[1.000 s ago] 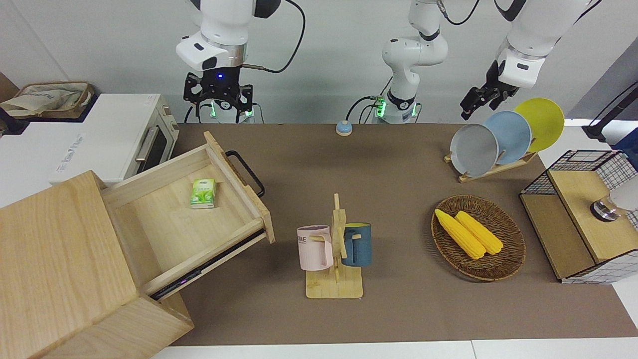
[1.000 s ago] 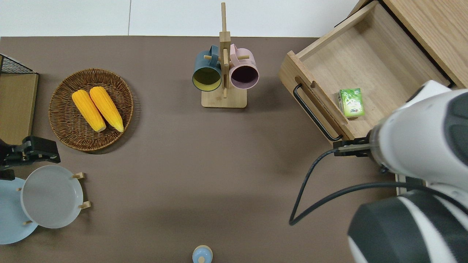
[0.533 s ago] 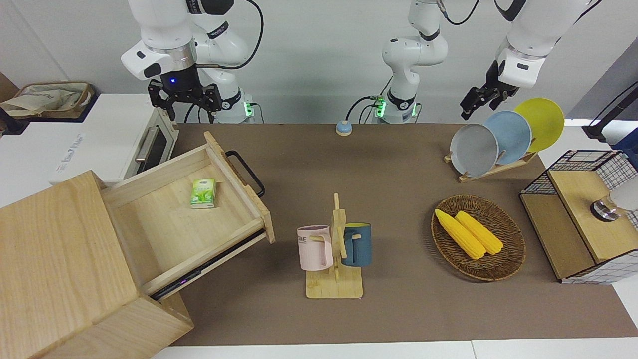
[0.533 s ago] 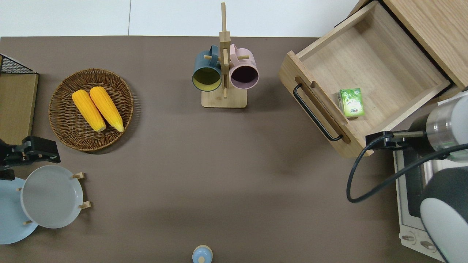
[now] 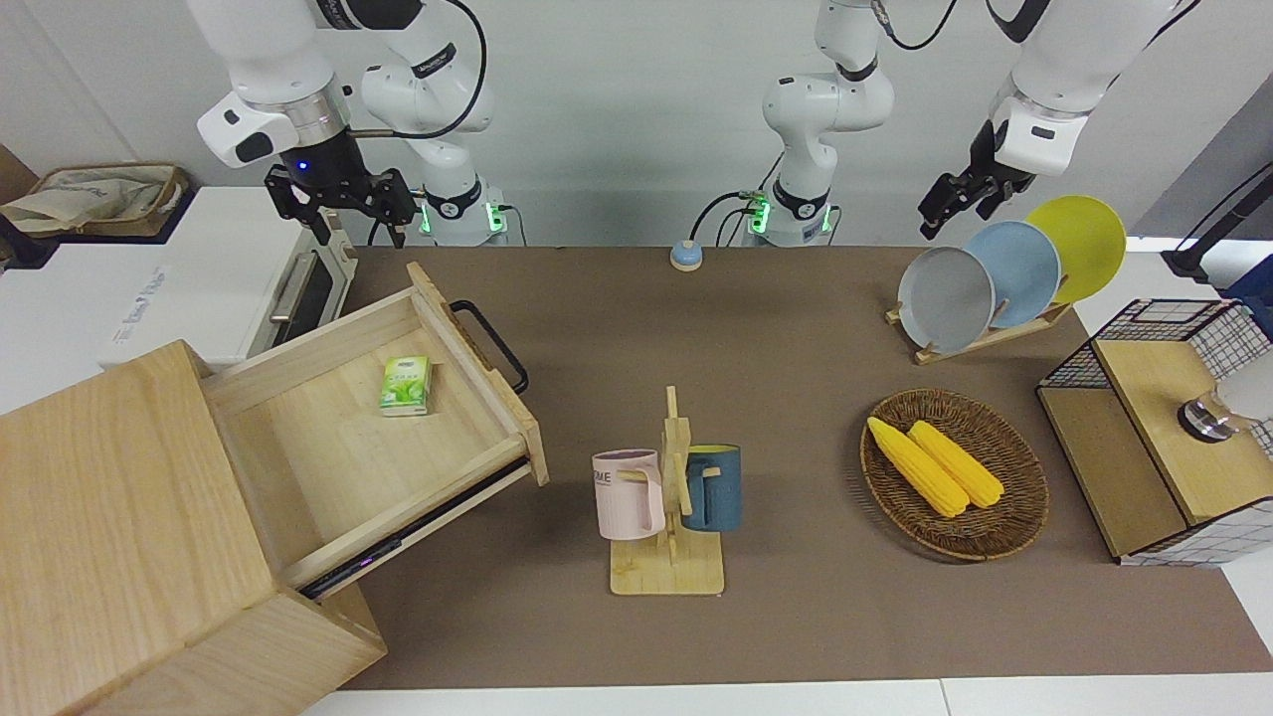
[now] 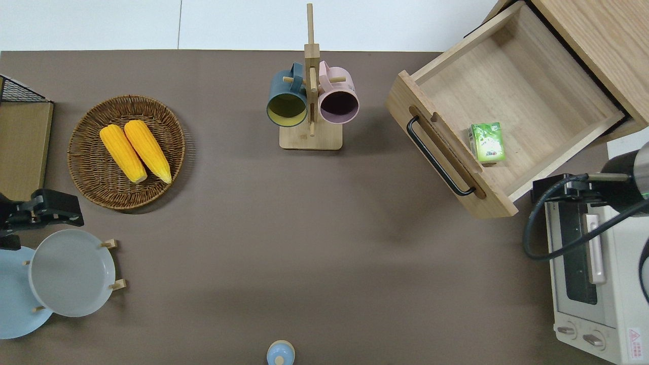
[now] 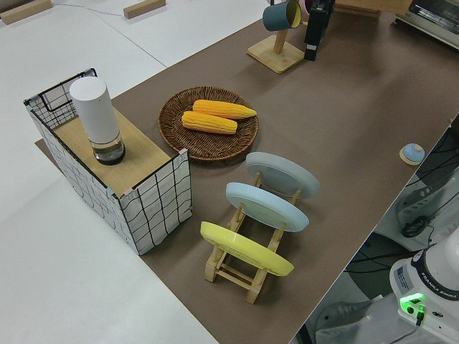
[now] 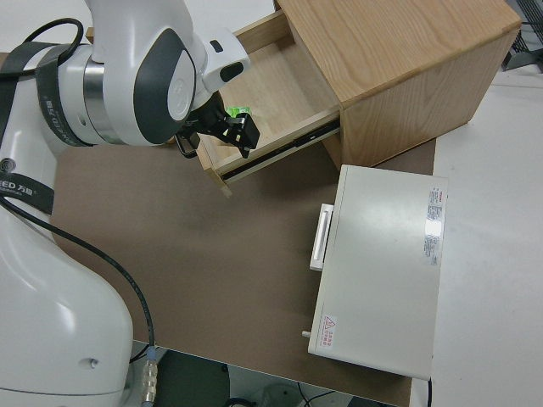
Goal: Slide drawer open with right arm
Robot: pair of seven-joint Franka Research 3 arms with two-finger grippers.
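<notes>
The pale-wood drawer [image 5: 348, 467] stands pulled far out of the big light-wood cabinet [image 5: 109, 517], and its black bar handle [image 5: 492, 343] is free. A small green box [image 5: 405, 385] lies inside it. The drawer [image 6: 512, 86], its handle [image 6: 438, 157] and the box [image 6: 487, 142] also show in the overhead view. My right gripper [image 5: 341, 211], with the blue wrist light, hangs open and empty in the air. It is apart from the handle, over the toaster oven's edge beside the drawer's nearer corner. It also shows in the right side view [image 8: 222, 134]. My left arm is parked.
A white toaster oven [image 5: 219, 268] stands beside the cabinet, nearer to the robots. On the brown mat are a mug rack [image 5: 668, 497], a wicker basket [image 5: 995, 537] holding two corn cobs, a plate rack [image 5: 1004, 273], a wire-mesh cabinet [image 5: 1164, 428] and a small blue knob [image 5: 685, 256].
My right arm has swung away from the drawer's handle end toward the toaster oven, and now uncovers the drawer in the overhead view. The drawer and the left arm have not moved.
</notes>
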